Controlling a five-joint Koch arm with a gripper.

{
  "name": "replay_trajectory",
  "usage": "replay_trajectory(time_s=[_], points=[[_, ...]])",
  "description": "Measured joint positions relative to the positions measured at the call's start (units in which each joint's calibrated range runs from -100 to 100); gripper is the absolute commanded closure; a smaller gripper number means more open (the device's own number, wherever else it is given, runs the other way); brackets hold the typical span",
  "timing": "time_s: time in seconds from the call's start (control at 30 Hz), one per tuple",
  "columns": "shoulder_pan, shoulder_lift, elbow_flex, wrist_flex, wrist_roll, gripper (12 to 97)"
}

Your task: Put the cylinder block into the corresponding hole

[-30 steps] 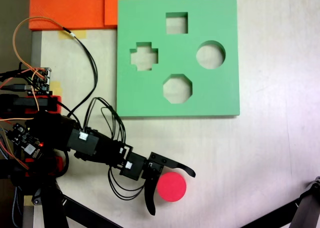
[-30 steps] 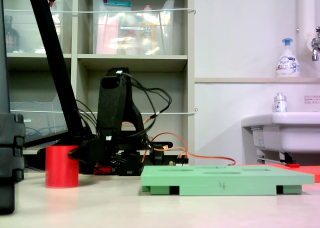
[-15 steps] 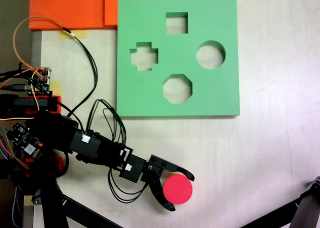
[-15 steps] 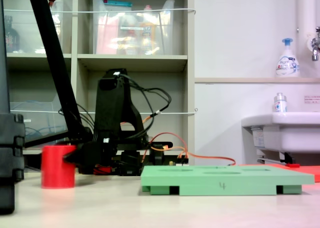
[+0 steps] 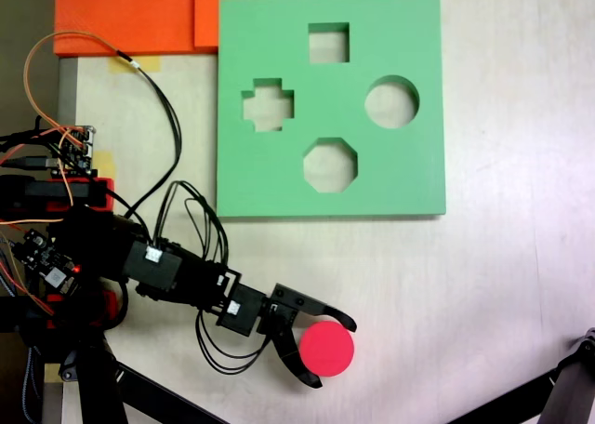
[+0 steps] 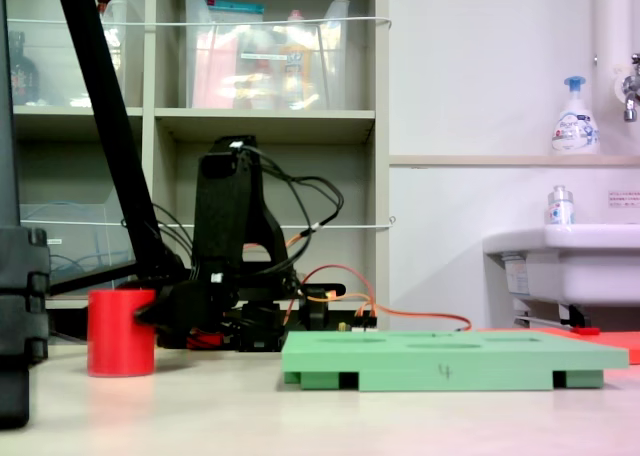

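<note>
A fixed view from above showed the gripper [image 5: 333, 354] low on the table, its two black jaws curled around the cylinder block [image 5: 326, 348], one tip at the block's upper right and the other at its lower left, both touching the rim, so it was grasping the block. The red cylinder block stood upright on the pale tabletop [image 5: 502, 284], well below the green foam board [image 5: 279, 178] and apart from it. The arm [image 5: 177, 273] reached in from the left of that view, with black cables looping beside it and an orange wire [image 5: 42, 47] arcing above its base. On the board, the corresponding hole [image 5: 391, 102] lay on the right side, with a square cutout [image 5: 328, 43] above and to its left, a cross-shaped cutout [image 5: 268, 105] at the left and an octagonal cutout [image 5: 329, 165] below. Orange foam sheets [image 5: 130, 15] lay against the board's upper left edge. In the side-on fixed view, the cylinder block [image 6: 121, 319] rested on the table to the left of the board [image 6: 455, 361], with the dark arm [image 6: 232, 246] rising behind it, shelving [image 6: 270, 121] further back and a white sink [image 6: 575, 261] with a soap bottle [image 6: 573, 116] at the right.
</note>
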Motion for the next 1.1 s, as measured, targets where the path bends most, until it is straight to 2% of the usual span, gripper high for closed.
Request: replay_trajectory(time_s=[0.27, 0.6, 0.87, 1.1], points=[[1.0, -15.9, -3.7, -1.7, 0.0, 69.3], [7.7, -49.2, -0.7, -28.5, 0.0, 69.3], [17.0, -50.2, 13.1, -42.6, 0.0, 69.3], [23.3, -38.2, 27.5, -48.9, -0.5, 69.3]])
